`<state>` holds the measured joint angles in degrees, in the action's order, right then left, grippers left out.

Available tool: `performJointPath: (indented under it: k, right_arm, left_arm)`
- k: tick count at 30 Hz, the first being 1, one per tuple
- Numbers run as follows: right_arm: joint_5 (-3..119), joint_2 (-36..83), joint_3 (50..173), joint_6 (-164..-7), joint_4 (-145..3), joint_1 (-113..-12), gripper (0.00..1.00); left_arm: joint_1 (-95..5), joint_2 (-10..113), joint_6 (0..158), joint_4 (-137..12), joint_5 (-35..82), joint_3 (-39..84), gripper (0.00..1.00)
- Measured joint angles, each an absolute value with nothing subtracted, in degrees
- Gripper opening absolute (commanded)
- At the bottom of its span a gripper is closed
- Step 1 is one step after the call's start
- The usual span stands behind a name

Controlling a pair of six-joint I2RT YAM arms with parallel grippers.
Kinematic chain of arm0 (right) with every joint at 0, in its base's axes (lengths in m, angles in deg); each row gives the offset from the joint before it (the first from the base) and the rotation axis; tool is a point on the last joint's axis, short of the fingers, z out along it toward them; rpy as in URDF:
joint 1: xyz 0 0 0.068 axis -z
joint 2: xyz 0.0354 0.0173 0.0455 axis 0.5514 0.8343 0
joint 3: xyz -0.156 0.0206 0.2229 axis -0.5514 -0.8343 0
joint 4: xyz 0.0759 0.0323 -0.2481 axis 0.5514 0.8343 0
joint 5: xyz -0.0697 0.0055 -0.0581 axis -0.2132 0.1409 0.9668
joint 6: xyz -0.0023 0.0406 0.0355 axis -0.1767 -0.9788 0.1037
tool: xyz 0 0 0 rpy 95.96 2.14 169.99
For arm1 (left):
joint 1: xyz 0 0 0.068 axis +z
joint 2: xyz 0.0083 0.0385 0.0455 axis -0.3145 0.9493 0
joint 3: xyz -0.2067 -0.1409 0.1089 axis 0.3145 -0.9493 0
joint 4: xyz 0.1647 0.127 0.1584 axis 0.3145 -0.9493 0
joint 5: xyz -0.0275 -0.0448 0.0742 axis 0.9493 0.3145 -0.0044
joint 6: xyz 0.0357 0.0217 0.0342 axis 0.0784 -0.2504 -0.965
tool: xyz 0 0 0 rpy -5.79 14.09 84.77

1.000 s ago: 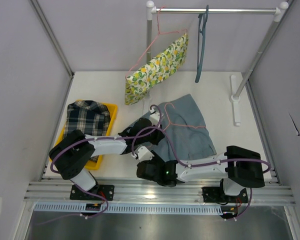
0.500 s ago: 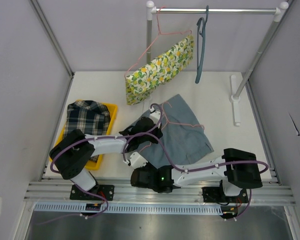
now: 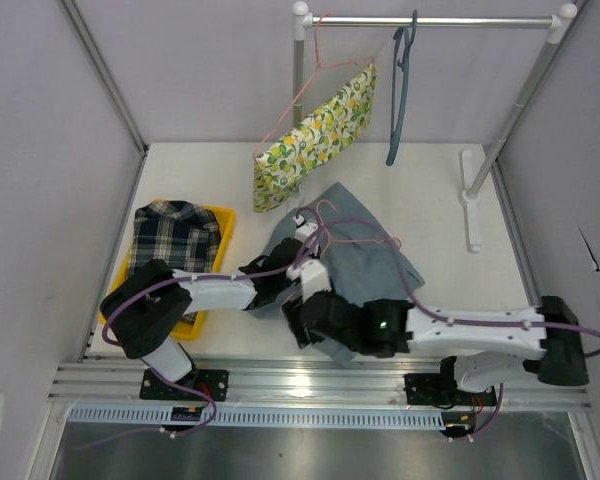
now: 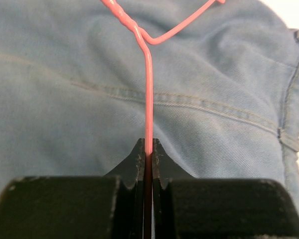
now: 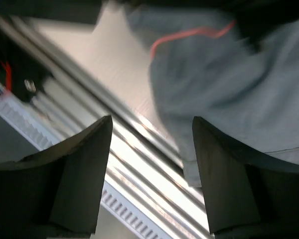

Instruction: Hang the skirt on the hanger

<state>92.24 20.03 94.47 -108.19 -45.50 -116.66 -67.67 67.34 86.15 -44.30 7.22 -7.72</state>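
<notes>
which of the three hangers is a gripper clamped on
The pink hanger lying on the denim skirt: the left gripper is shut on it. The other pink one and the blue-grey one hang on the rail.

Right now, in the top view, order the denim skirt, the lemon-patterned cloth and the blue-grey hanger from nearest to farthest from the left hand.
1. Denim skirt: directly under the left hand.
2. Lemon-patterned cloth: hanging behind it.
3. Blue-grey hanger: hanging farther back, to the right.

white arms (image 3: pixel 218 290), black joints (image 3: pixel 143 318), purple cables (image 3: pixel 480 322)
</notes>
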Motion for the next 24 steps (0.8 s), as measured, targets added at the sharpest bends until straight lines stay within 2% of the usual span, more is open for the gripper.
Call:
performJointPath:
  k: [4,8,13,17,24]
  right_arm:
    - [94.7,9.4,94.3,-112.9,-41.1,-108.0,0.68]
    - [95.1,3.3,90.0,-117.0,-39.4,-91.4,0.7]
    - [93.1,-0.1,81.3,-119.6,-38.9,-71.7,0.69]
    - [88.9,0.6,75.4,-120.9,-40.4,-59.7,0.7]
    - [84.6,4.4,71.1,-122.5,-44.9,-52.1,0.76]
  left_arm:
    - [-67.6,66.7,86.7,-43.4,6.3,-9.2,0.0]
    - [-67.7,64.9,87.4,-42.4,5.7,-10.9,0.0]
    - [-68.2,62.8,88.2,-42.4,3.6,-11.7,0.0]
    - [-68.7,62.7,89.1,-42.4,1.7,-11.7,0.0]
    - [-69.4,62.7,90.2,-42.4,0.2,-11.7,0.0]
